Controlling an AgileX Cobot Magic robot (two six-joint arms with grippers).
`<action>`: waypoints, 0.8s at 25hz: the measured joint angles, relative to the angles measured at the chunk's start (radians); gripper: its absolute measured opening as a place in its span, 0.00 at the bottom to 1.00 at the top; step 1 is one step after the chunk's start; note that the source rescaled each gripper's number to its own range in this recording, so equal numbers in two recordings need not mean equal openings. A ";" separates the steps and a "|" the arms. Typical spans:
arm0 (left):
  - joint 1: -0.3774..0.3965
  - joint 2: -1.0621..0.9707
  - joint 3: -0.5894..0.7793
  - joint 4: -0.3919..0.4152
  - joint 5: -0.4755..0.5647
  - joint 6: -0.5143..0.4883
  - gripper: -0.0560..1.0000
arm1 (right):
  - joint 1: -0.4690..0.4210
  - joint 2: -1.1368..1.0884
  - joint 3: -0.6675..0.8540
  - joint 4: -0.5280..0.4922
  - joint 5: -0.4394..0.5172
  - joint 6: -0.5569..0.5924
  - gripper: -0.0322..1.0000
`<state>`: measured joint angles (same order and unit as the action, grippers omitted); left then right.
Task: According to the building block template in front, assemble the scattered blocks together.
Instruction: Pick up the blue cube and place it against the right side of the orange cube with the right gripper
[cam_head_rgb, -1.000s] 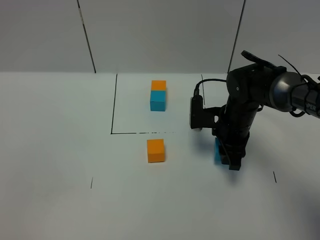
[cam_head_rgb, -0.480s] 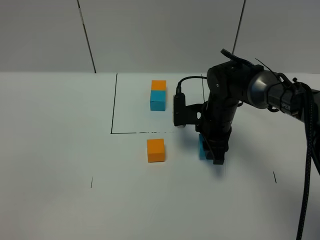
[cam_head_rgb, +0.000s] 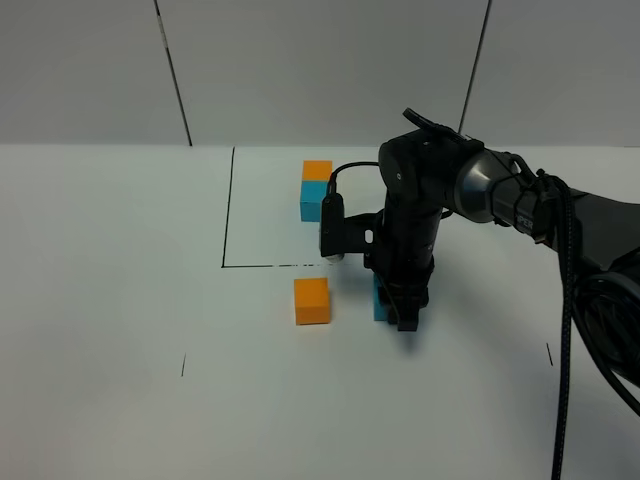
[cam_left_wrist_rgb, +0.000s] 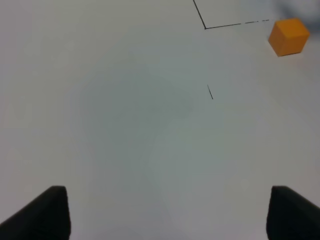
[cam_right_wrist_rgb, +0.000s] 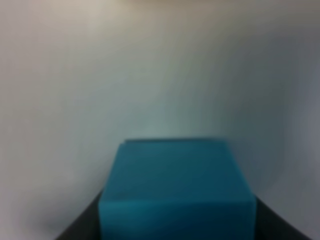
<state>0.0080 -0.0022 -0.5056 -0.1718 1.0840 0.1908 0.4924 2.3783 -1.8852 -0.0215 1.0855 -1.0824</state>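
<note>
The template stands inside the black outline: an orange block (cam_head_rgb: 317, 171) behind a blue block (cam_head_rgb: 315, 200), touching. A loose orange block (cam_head_rgb: 311, 300) sits in front of the outline and also shows in the left wrist view (cam_left_wrist_rgb: 288, 36). My right gripper (cam_head_rgb: 398, 312) is shut on a loose blue block (cam_head_rgb: 381, 300), low over the table just right of the loose orange block, with a small gap between them. The right wrist view shows that blue block (cam_right_wrist_rgb: 175, 190) filling the space between the jaws. My left gripper (cam_left_wrist_rgb: 167, 220) is open and empty over bare table, and is out of the exterior view.
A black outline (cam_head_rgb: 228, 210) marks the template area on the white table. Short tick marks lie at the front left (cam_head_rgb: 183, 366) and front right (cam_head_rgb: 549, 353). The right arm and its cable (cam_head_rgb: 560, 260) stretch across the right side.
My right gripper has carried the blue block leftwards, from the right side to just beside the loose orange block. The orange block and the template have not moved.
</note>
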 joint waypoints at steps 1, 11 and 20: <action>0.000 0.000 0.000 0.000 0.000 0.000 0.70 | 0.002 0.007 -0.015 0.000 0.005 0.001 0.03; 0.000 0.000 0.000 0.000 0.000 0.000 0.70 | 0.033 0.025 -0.036 0.001 0.015 0.010 0.03; 0.000 0.000 0.000 0.000 0.000 0.000 0.70 | 0.040 0.035 -0.052 0.000 0.013 0.055 0.03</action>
<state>0.0080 -0.0022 -0.5056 -0.1718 1.0840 0.1908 0.5322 2.4136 -1.9372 -0.0214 1.0987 -1.0276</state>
